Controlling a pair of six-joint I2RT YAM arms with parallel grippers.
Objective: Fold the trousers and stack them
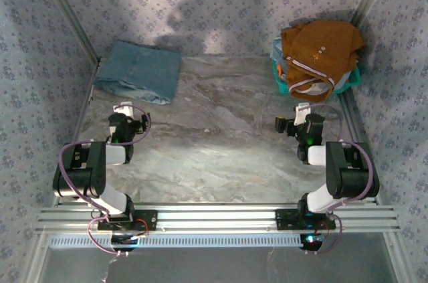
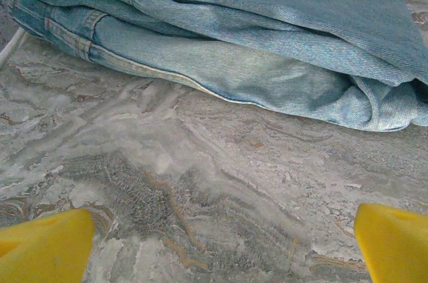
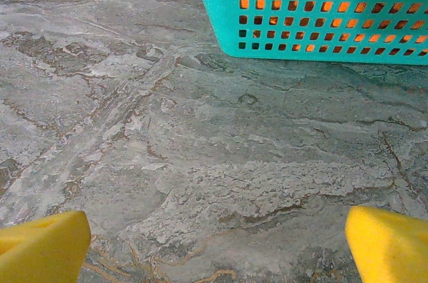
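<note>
The rust-orange trousers [image 1: 321, 49] lie crumpled in a teal basket [image 1: 351, 81] at the back right, their pale striped waistband hanging over its front. Orange cloth shows through the holes of the basket [image 3: 321, 12] in the right wrist view. My right gripper [image 1: 297, 114] stands open just in front of the basket, its yellow fingertips [image 3: 43, 246] wide apart over bare table. My left gripper [image 1: 126, 110] is open too, near a folded denim garment, with yellow fingertips [image 2: 47, 243] spread and nothing between them.
A folded teal-blue denim garment [image 1: 139, 71] lies at the back left; its folded edge [image 2: 221, 62] is close ahead of the left gripper. Patterned walls close in the marbled table [image 1: 221, 142] on three sides. A metal rail [image 1: 214, 217] runs along the near edge.
</note>
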